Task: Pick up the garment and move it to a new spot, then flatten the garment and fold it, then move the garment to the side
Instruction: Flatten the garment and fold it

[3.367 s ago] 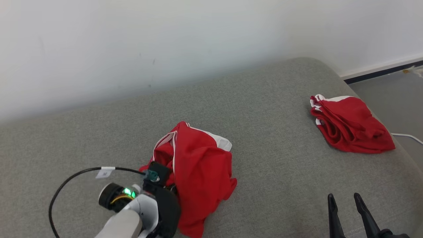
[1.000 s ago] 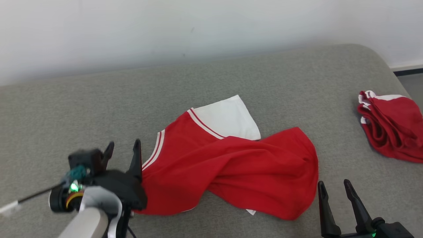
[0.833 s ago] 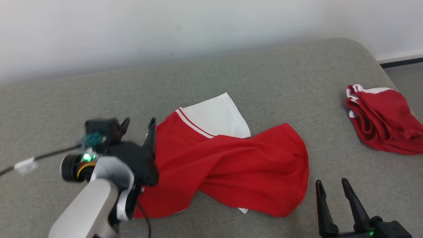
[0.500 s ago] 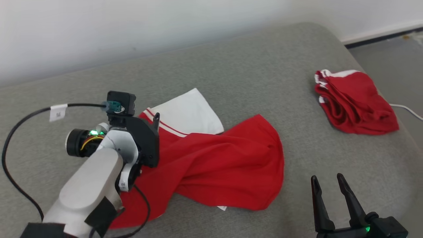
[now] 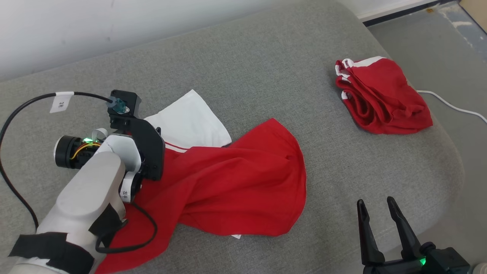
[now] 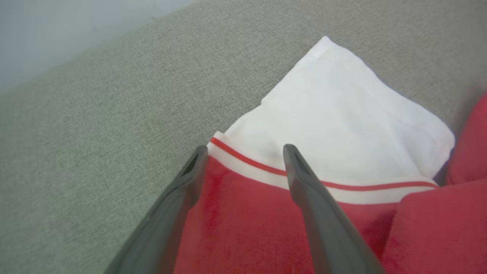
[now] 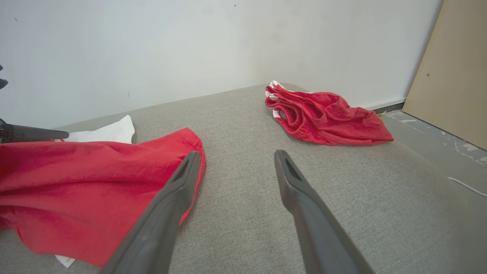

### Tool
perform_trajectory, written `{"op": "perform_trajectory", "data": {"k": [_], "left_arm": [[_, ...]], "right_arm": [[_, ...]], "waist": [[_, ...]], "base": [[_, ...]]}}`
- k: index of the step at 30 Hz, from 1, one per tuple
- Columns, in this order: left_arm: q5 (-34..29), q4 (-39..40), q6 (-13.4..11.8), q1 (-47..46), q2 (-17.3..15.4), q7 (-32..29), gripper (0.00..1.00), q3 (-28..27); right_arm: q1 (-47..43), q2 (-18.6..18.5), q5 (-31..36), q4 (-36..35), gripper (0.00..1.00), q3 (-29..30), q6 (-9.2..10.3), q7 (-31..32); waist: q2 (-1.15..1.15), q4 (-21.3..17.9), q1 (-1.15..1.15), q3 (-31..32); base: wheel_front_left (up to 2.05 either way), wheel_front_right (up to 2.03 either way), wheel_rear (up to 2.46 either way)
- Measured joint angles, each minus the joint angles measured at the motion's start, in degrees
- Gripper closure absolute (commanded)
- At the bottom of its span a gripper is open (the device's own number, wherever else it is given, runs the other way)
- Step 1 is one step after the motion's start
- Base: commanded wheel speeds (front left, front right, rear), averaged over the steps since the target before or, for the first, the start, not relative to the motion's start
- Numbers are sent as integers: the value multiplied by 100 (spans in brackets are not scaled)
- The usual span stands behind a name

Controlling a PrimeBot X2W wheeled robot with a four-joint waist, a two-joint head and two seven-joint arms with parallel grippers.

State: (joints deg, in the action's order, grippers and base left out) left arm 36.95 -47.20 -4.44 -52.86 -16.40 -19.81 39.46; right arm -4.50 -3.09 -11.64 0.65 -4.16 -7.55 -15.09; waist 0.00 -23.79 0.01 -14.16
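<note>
Where the garment [image 5: 236, 190] ends, bare cushion [image 5: 342, 175] stretches rightward.

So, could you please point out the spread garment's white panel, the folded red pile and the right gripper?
white panel [image 6: 335, 125], left wrist view, middle of the cloth.
folded red pile [image 5: 384, 99], head view, its top layer.
right gripper [image 5: 374, 200], head view, between its open fingertips.

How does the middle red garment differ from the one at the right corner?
The middle garment lies spread and twisted; the corner garment is folded compactly. The middle garment shows a broad white panel; the corner garment, thin white trim. The open left pincer is over the middle garment, not the corner garment. Both are red, on the cushion.
</note>
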Motion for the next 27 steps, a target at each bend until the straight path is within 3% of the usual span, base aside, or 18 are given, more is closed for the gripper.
{"op": "perform_trajectory", "data": {"k": [2, 3, 4, 5, 12, 26, 27], "left_arm": [[-16, -109, 0, -56, 23, -3, 0, 45], [-18, -147, 3, -68, 40, -3, 25, 60], [-20, -192, 22, -81, 58, -3, 75, 73], [-38, -226, 23, -104, 74, -3, 100, 89], [-145, -446, -170, -299, 157, 86, 100, 131], [-107, -753, -59, -412, 312, 326, 100, 176], [-104, -770, -57, -412, 331, 330, 0, 176]], "right_arm": [[14, 2, -5, -1, 0, -20, 0, 0], [14, 3, -15, -2, 0, -27, 0, 0], [15, 3, -22, -4, 0, -29, 0, 0], [15, 4, -27, -7, 0, -27, 0, 0], [29, 7, -36, -16, 0, -23, 0, 0], [50, 8, -36, 18, 0, -38, 0, 0], [51, 8, -36, 21, 0, -38, 0, 0]], "waist": [[0, -10, 0, -30], [0, -9, 0, -40], [0, -4, 0, -46], [0, 4, 0, -50], [0, 100, 0, -58], [0, 131, -1, 19], [0, 134, -1, 31]], "base": [[0, 0, 0], [0, 0, 0], [0, 0, 0], [0, 0, 0], [0, 0, 0], [0, 0, 0], [0, 0, 0]]}}
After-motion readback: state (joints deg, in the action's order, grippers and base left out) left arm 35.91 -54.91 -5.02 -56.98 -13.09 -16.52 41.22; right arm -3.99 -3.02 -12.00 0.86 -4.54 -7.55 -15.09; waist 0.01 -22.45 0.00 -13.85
